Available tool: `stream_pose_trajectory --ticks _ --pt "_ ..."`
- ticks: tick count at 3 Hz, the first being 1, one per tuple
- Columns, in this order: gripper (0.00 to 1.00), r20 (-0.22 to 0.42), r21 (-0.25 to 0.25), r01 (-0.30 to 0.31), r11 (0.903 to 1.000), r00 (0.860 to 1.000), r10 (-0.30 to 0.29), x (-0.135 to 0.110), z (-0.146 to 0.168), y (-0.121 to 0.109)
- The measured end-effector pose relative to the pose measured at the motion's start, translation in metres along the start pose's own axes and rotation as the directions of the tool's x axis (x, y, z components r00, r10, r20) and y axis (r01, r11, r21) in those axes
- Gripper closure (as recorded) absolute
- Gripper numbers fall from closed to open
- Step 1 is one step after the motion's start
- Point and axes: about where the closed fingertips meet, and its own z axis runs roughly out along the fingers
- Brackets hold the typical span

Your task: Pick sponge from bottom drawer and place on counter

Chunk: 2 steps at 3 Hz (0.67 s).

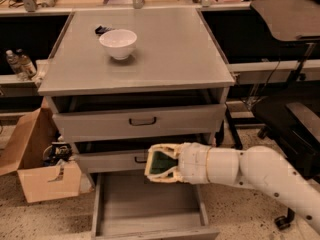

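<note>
as fingers (pixel 163 148) pinch it (over bottom drawer (pixel 145 206)), sponge (pixel 161 162) stands upright.

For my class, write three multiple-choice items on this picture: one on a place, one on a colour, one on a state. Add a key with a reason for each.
1. Where is the bowl?
A on the counter
B on the floor
C on a chair

2. What colour is the sponge?
A yellow
B dark green
C red

3. How is the bottom drawer?
A shut
B pulled open
C taken out

Key:
1 A: it stands on the grey top.
2 B: green shows in the gripper, which is closed on the sponge in front of the middle drawer.
3 B: its floor shows below the gripper.
</note>
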Motion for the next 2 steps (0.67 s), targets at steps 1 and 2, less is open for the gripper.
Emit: stream_pose_trajectory --ticks 1,2 --pt "1.0 0.0 0.0 0.037 0.9993 0.999 -0.037 -0.0202 0.0007 -0.0105" --pt "1.0 0.0 0.0 0.037 0.9993 0.999 -0.037 -0.0202 0.0007 -0.0105"
